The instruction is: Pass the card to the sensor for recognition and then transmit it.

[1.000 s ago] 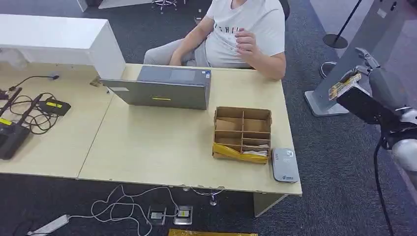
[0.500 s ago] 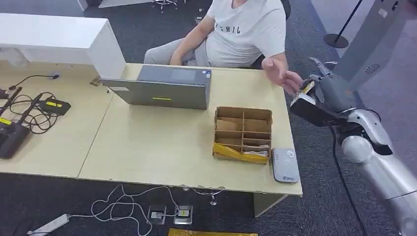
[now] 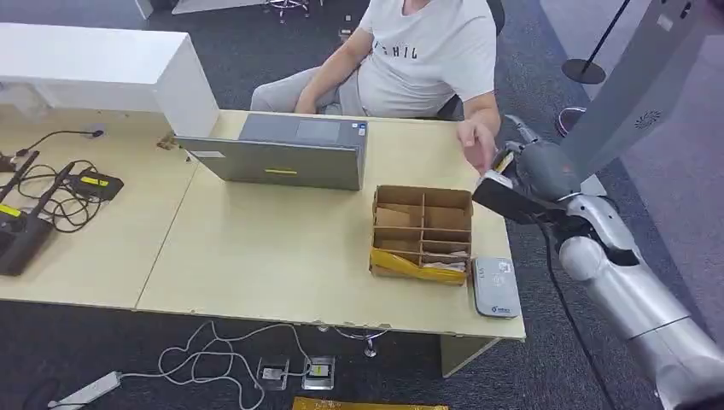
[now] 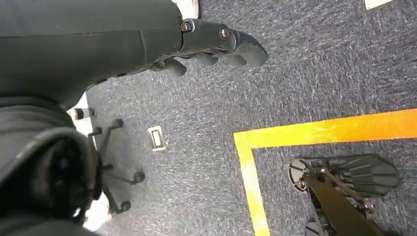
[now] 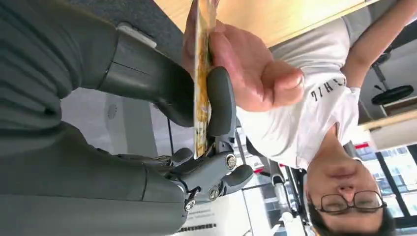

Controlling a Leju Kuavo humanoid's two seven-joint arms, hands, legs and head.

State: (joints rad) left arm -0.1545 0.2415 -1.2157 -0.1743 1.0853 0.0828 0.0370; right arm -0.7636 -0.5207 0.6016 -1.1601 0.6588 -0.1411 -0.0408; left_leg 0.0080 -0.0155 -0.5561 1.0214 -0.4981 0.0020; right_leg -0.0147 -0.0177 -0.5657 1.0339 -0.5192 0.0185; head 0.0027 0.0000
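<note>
White T-shirt (image 3: 431,60) of the seated person bears dark letters, partly legible "HIL"

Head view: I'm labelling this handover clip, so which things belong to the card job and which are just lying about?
Job:
- thin yellow printed card, pinched by the right hand
- person's hand taking it
- flat grey card sensor

Lying about:
- grey laptop
- brown cardboard divider box
- black cables
</note>
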